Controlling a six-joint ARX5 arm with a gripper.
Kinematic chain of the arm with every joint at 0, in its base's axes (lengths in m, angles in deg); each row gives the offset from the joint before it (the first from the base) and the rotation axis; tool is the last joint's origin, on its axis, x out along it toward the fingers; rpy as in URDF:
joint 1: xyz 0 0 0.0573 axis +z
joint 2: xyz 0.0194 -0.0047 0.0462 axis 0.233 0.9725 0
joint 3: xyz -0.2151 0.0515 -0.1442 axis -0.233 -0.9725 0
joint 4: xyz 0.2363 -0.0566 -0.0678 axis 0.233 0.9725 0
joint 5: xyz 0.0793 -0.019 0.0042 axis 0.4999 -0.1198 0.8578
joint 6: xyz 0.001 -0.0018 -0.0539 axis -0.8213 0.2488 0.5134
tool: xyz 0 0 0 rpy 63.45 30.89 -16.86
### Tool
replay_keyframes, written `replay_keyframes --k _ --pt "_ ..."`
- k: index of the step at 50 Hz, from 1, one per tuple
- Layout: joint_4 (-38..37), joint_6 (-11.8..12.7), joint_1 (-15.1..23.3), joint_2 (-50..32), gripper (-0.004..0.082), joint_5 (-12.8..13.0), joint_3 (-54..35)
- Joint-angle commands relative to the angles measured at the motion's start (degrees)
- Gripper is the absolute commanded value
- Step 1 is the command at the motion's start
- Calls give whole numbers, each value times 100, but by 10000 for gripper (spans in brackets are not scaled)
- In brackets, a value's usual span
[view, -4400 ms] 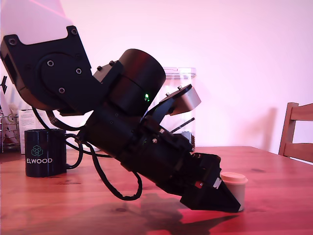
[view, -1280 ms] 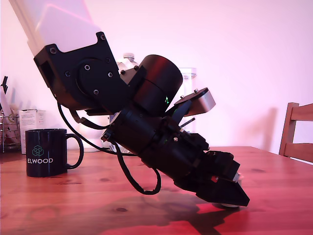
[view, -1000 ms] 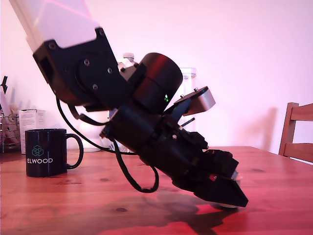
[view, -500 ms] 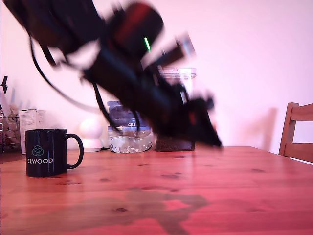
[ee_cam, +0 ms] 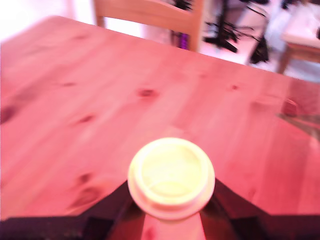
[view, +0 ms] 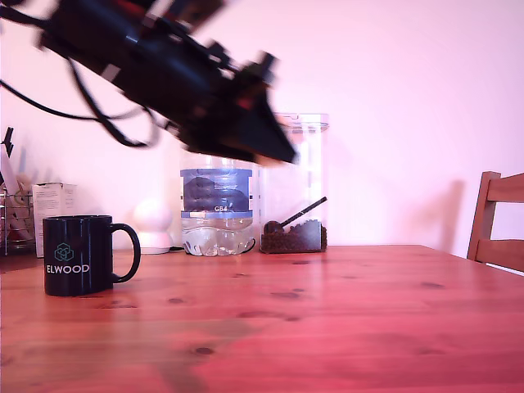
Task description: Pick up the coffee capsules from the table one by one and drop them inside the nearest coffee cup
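Note:
A cream-beige coffee capsule (ee_cam: 171, 177) shows rim-on in the wrist view, clamped between my gripper's (ee_cam: 171, 220) two dark fingers (ee_cam: 112, 207), well above the table (ee_cam: 100, 100). In the exterior view my gripper (view: 274, 147) is blurred and high in the air at the upper middle, its tip pointing toward that view's right; the capsule is hidden there. The black coffee cup (view: 78, 255) with white ELWOOD lettering stands on the table (view: 327, 327) at the exterior view's left, its handle toward the right, far below and left of my gripper.
At the table's back edge stand a white ball-shaped object (view: 153, 221), a clear bottle (view: 216, 211) and a clear lidded canister (view: 296, 184) holding dark grounds and a scoop. A white box (view: 51, 213) sits behind the cup. A wooden chair (view: 498, 221) is at the right.
My gripper closed on the capsule at the table's front right, then rose fast and swung up and leftward. The capsule has left the tabletop with it.

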Motion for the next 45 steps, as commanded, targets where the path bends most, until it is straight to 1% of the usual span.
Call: replay_keyframes --k 1,6,14,22,26,34,45 --pt "77 35 146 -234 125 57 -214" --pt "160 42 367 -557 125 151 -409" --pt "391 118 804 -1051 125 400 -675" --pt "564 127 1335 -1502 125 595 -898" --pt "721 179 1622 -1639 125 730 -903" --pt "857 186 2199 -1851 125 826 -903" --pt "909 232 2870 -1961 125 833 -903"
